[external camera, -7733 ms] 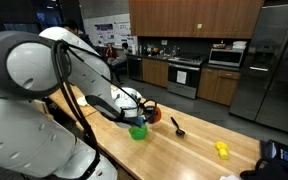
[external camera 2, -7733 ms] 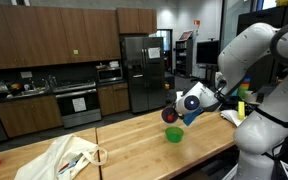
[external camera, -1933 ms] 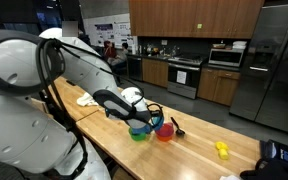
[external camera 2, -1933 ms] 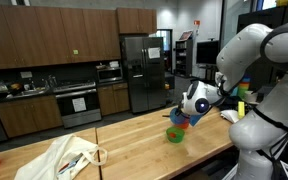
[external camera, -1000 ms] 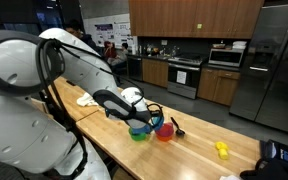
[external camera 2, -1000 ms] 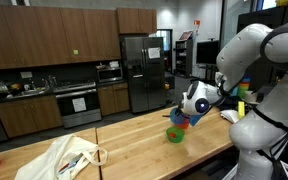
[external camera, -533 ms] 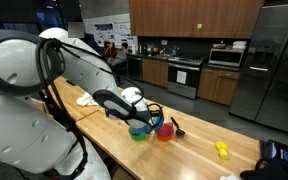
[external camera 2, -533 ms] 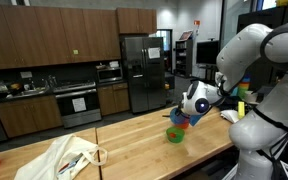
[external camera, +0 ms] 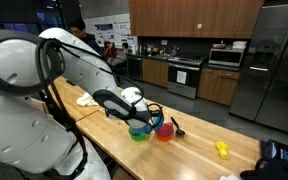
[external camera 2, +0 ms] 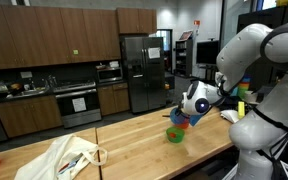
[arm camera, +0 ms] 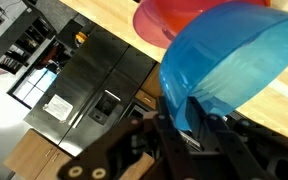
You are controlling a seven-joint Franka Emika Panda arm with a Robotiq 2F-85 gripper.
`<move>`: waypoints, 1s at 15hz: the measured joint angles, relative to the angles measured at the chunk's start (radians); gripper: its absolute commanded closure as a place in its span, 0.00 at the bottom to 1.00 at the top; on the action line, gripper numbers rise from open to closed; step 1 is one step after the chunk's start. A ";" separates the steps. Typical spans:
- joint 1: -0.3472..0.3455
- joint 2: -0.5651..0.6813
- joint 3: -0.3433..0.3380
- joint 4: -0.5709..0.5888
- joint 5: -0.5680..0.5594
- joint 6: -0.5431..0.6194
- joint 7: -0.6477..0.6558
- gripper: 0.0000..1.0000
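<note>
My gripper is part open at the rim of a blue bowl, which fills the upper right of the wrist view. In both exterior views the blue bowl is low beside a green bowl on the wooden table. A red bowl stands on the table right beside them; it also shows in the wrist view behind the blue bowl. Whether the blue bowl touches the green one I cannot tell.
A black spoon lies beyond the red bowl. A yellow object lies farther along the table. A cloth bag lies at the other end. Kitchen cabinets, a stove and a fridge stand behind.
Nothing has moved in the last two seconds. About eight seconds ago the gripper held the red bowl above the green one; now the red bowl is on the table and the blue bowl is at the gripper.
</note>
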 measured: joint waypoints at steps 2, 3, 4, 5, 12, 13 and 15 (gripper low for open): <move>0.000 0.002 0.000 0.000 0.001 -0.001 0.000 0.35; 0.001 0.003 0.000 0.000 0.001 -0.001 0.000 0.30; 0.001 0.004 0.000 0.000 0.001 -0.001 0.000 0.22; 0.001 0.005 0.000 0.000 0.001 -0.001 0.000 0.16; 0.004 0.005 0.000 0.000 0.000 0.000 0.000 0.00; 0.004 0.005 0.000 0.000 0.001 -0.001 0.000 0.00; 0.004 0.005 0.000 0.000 0.001 -0.001 0.000 0.00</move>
